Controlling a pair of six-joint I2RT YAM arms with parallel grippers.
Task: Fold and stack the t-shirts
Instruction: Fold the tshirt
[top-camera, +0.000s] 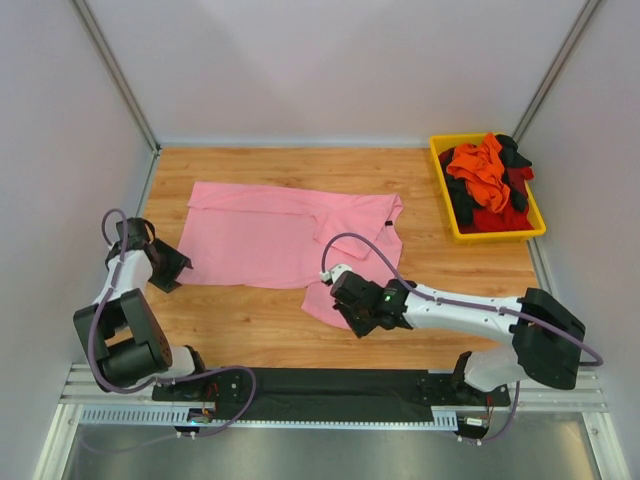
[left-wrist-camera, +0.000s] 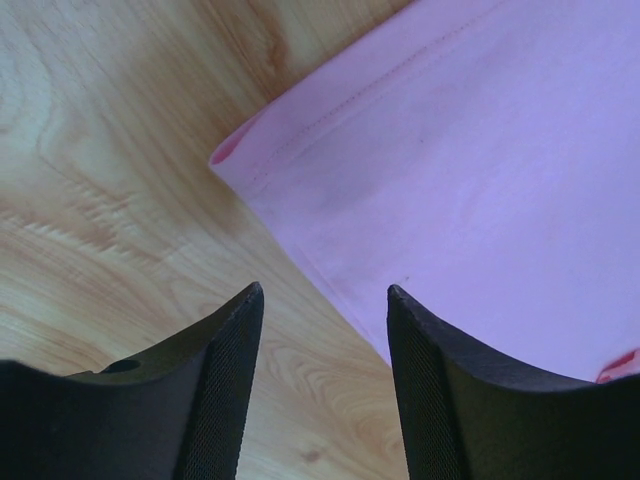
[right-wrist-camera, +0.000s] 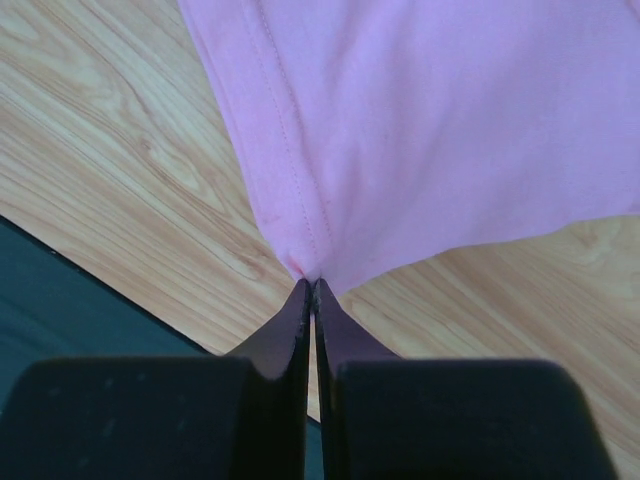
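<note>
Pink t-shirt lies spread on the bench, centre-left. Right jaws are closed tight on its near sleeve end; left jaws stand parted, empty, beside its corner by the left edge

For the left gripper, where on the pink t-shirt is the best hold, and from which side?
Its near left hem corner, approached from the left: the pink t-shirt lies flat there, edge free on the table, before the open left gripper.

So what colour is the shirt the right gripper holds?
The shirt is light pink, best seen in the top view.
</note>
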